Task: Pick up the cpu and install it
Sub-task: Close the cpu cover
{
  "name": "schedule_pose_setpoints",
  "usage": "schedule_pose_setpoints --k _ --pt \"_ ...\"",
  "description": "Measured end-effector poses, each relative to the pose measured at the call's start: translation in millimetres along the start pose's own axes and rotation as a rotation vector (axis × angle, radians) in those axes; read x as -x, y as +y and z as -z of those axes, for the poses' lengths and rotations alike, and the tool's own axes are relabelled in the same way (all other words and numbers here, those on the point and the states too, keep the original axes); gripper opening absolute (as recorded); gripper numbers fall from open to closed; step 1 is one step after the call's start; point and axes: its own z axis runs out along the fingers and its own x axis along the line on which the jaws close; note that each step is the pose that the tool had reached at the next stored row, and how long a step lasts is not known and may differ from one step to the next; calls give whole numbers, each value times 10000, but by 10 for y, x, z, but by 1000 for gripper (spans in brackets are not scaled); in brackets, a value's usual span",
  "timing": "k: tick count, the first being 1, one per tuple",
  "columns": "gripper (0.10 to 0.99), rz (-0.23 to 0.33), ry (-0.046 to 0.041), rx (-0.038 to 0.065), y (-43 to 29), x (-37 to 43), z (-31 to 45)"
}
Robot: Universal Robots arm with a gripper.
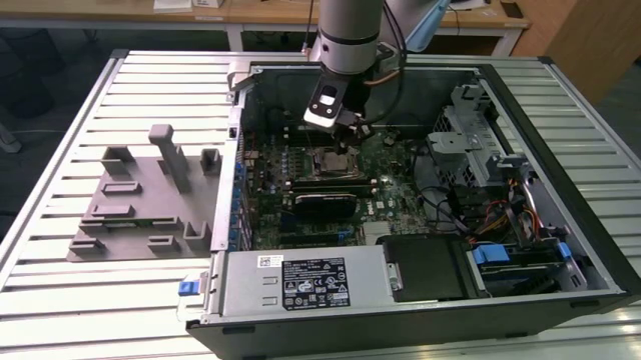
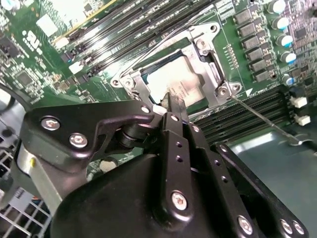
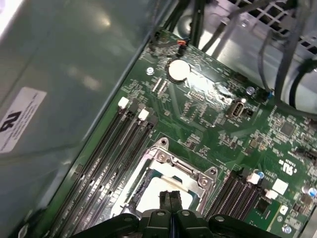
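A slatted table (image 1: 80, 300) carries an open computer case (image 1: 401, 324) and, beside it, a grey plate (image 1: 135, 206).

I log: cpu (image 2: 171, 79), matt silvery metal top; tool (image 2: 175, 103), matt black metal, shiny screws; circuit board (image 3: 208, 114), glossy green; tabletop (image 1: 60, 300), pale ribbed metal; plate (image 1: 130, 217), grey plastic.
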Motion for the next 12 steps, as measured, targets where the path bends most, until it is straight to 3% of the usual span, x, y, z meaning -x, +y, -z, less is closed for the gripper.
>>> schedule_pose_setpoints --k 12 --pt "106 1460 44 51 -3 -2 0"
